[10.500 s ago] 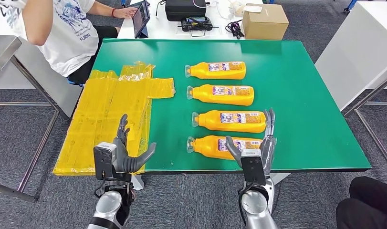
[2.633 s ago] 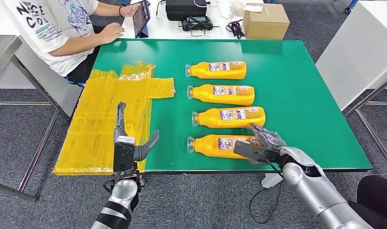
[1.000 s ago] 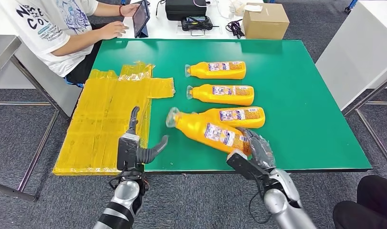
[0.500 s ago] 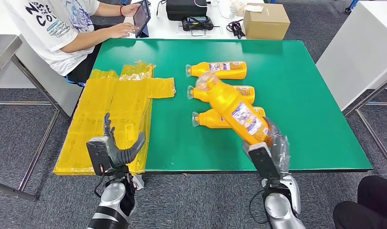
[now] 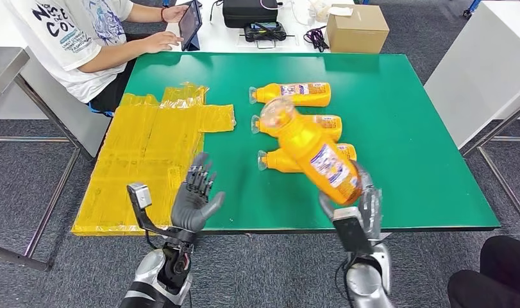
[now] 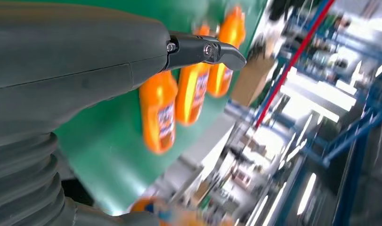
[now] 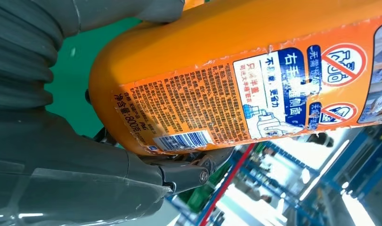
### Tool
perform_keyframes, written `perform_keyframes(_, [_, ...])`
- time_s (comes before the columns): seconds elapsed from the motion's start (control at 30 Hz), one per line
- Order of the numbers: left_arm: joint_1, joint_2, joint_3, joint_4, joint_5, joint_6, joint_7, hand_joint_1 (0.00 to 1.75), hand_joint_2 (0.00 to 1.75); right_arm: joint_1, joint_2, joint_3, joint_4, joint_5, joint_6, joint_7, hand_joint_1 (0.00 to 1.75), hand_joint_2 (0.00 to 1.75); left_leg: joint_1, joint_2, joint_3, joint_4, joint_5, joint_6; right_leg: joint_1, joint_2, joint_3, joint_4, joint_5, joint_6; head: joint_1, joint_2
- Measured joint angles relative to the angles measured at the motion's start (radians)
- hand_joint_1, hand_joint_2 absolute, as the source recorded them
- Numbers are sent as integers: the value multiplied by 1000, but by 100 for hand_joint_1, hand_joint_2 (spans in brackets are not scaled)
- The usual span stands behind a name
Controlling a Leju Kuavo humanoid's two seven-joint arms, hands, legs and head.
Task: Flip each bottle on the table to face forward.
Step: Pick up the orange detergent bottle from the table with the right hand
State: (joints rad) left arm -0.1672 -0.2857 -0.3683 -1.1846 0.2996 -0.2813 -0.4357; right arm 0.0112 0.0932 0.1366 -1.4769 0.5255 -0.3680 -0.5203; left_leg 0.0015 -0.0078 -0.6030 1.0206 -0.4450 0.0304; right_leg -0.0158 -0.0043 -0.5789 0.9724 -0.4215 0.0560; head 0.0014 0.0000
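Now the right robot hand (image 5: 363, 204) grasps an orange bottle (image 5: 311, 149) by its base, lifted and tilted at the frame's center above the green bench (image 5: 404, 128). Lower left, the left robot hand (image 5: 194, 200) is released, fingers spread.

I'm looking down on a green table (image 5: 411, 122) standing on grey carpet (image 5: 26, 186). Beyond its far edge is a white desk (image 5: 295, 43) carrying a cardboard box (image 5: 356, 29), a black case (image 5: 247, 11) and a tablet (image 5: 189, 24), with a person in a white T-shirt (image 5: 71, 45) seated at far left. Another white table (image 5: 488, 70) stands to the right.
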Motion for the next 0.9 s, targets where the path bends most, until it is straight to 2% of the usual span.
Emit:
perform_keyframes(0.1, [-9, 0, -16, 2, -2, -14, -4, 0, 175, -8, 23, 28, 26, 11, 2, -24, 175, 175, 0, 0, 0, 0, 0, 0, 0, 0, 0, 0, 0, 0, 0, 0])
perform_keyframes(0.43, [-21, 0, -36, 3, -9, -26, -5, 0, 175, -37, 60, 115, 120, 13, 38, -15, 175, 175, 0, 0, 0, 0, 0, 0, 0, 0, 0, 0, 0, 0, 0, 0])
perform_keyframes(0.9, [-18, 2, -46, -3, -21, -63, -24, 0, 175, -65, 77, 141, 223, -15, 73, 0, 175, 175, 0, 0, 0, 0, 0, 0, 0, 0, 0, 0, 0, 0, 0, 0])
